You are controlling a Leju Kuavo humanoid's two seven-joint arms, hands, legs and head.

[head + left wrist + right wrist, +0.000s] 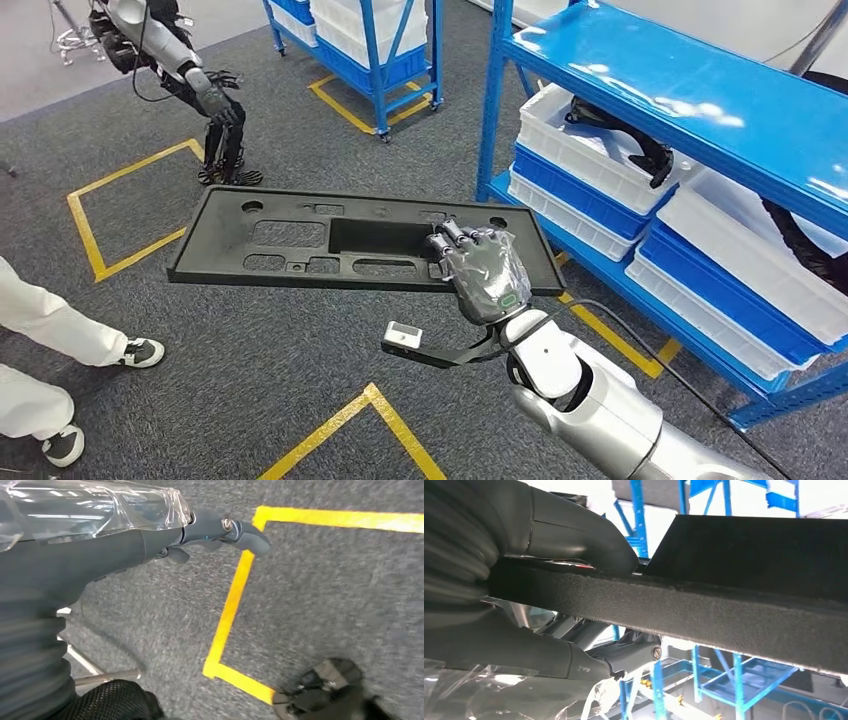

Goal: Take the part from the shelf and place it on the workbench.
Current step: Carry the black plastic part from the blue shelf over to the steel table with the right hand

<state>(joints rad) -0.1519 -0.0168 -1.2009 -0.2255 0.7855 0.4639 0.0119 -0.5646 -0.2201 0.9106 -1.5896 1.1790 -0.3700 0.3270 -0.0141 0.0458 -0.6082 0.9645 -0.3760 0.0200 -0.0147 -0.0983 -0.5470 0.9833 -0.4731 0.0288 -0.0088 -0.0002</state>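
Step in hand, as I read it: carry phase. The part [360,240] is off the shelf [690,110] and in the air, not yet set down. No tabletop in any view, so the workbench is somewhere outside what the cameras cover.

Right hand [487,272]: clenched on the part's near long edge, toward its right end. Fingers [455,235] curl over the top face by the rectangular cutout; in the right wrist view the thumb [574,540] sits on one face of the panel [704,615] and the darker fingers [624,652] on the other, so it's a clamp grip across the panel's thickness. The hand wears a clear plastic cover.

Part position: a long flat black panel, held roughly level over the grey carpet, stretching out mostly to the left of the hand. Shelf with white bins [590,150] sits to the right of the hand, apart from the part.

Left hand [220,530]: hangs over the floor near yellow tape [230,610], holds nothing, fingers open and nearly straight.

Next move calls for: turning toward the workbench while keeping the panel level. It's a 1-hand grip well off centre, so the long free end will likely want to sag or swing; go slow, and watch the person's legs [50,340] at far left.
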